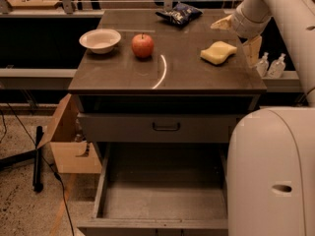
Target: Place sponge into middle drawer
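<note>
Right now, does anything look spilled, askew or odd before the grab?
Nothing stands out. The sponge lies flat near the right edge of the counter, with the gripper open just right of it, apart. The middle drawer is pulled out, its floor bare.

White rounded arm (283,6), base (270,171); cream jaws upper right.

The gripper (236,39) hangs at the cabinet top's right rear, just beside the sponge (218,52). Its cream fingers (222,22) stand apart, their roots hidden behind the wrist. The arm (283,6) runs off the top and right edges. The robot's white body (270,171) covers the middle drawer's (157,200) right wall, and the bottom edge clips its front. The print on the snack bag (179,14) is too small to read — likewise the labels on the two bottles (270,65).
</note>
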You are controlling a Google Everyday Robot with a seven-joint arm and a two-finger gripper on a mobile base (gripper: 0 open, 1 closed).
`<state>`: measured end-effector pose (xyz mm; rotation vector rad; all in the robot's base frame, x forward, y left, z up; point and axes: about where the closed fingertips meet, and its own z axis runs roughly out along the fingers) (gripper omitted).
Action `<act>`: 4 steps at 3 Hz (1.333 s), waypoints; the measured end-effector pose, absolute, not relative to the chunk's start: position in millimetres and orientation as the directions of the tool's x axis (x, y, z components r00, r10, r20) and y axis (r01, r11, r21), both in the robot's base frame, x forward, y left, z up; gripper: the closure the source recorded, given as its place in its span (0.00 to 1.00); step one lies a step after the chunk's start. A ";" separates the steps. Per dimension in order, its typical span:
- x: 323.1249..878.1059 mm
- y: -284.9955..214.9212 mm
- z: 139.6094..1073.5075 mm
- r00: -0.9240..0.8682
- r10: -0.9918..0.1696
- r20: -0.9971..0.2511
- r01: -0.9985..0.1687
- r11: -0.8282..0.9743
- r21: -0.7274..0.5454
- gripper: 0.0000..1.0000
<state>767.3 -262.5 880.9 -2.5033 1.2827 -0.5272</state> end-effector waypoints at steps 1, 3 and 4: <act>773.8 -261.3 871.6 0.535 -0.821 0.198 -0.730 -0.567 -0.380 0.00; 785.5 -242.0 869.4 0.544 -0.803 0.243 -0.734 -0.596 -0.326 0.00; 790.3 -232.4 865.7 0.551 -0.794 0.257 -0.736 -0.607 -0.300 0.00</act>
